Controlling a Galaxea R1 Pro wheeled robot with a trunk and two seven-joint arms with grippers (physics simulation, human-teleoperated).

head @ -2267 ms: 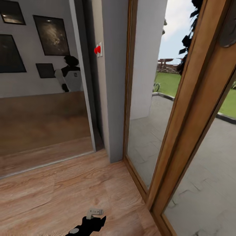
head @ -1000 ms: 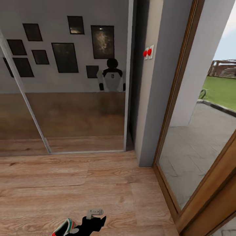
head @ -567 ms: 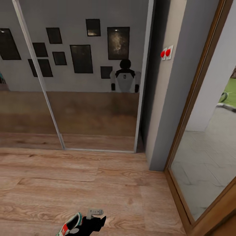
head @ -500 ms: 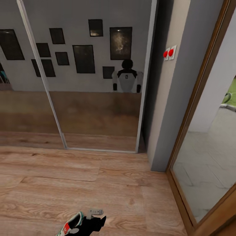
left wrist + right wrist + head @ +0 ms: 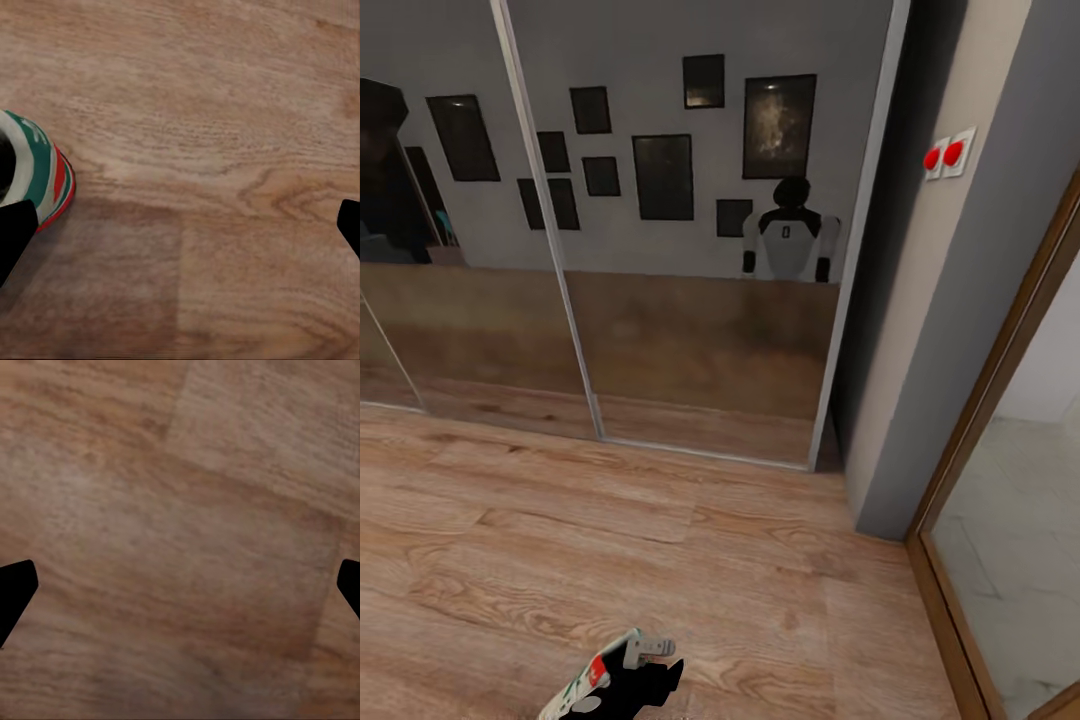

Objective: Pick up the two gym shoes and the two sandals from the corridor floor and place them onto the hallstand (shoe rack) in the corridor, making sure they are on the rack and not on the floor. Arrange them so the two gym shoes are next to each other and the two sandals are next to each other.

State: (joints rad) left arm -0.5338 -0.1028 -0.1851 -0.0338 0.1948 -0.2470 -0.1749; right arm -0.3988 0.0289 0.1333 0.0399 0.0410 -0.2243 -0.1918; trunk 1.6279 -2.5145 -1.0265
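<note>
Where the corridor floor [image 5: 690,540], light-brown wood-plank laminate, spreads across the head view, it meets a dark glass-fronted sliding wardrobe [image 5: 690,290] reflecting framed pictures and the robot's trunk. One gym shoe [image 5: 34,176], white with green and red striping, lies on the planks just beside the left hand [image 5: 180,225], fingers spread, released. Right hand [image 5: 180,585]: likewise released, over bare planks.

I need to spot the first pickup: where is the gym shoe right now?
One gym shoe lies on the corridor floor at the head view's bottom edge, left of centre; the left wrist view shows it too.
</note>
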